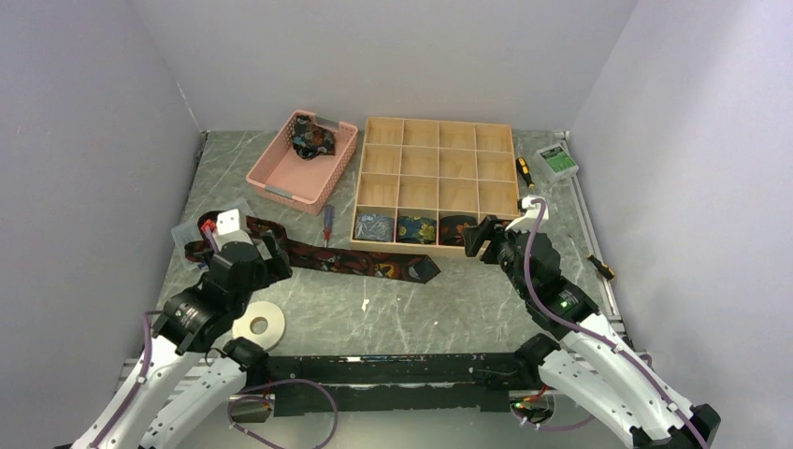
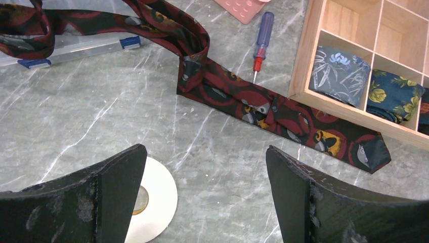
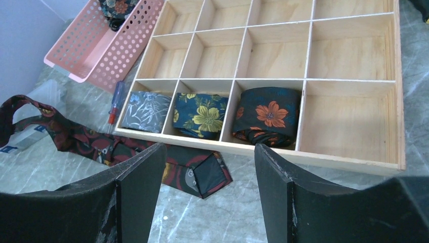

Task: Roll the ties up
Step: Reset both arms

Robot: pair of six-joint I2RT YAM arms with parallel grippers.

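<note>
Partly beneath left arm (image 1: 201,313), maroon tie (image 1: 346,261); both pairs of jaws apart, empty.

The maroon tie (image 1: 360,263) passes under the left gripper (image 2: 205,154) near the worktop's left edge, part of it hidden from above; a finger (image 2: 109,197) covers part of the tape ring (image 2: 159,195) in the left wrist view. The basket tie (image 3: 117,7) is cut by the right wrist view's top edge; the green item (image 1: 556,160) at the far right corner is too small to identify.
</note>
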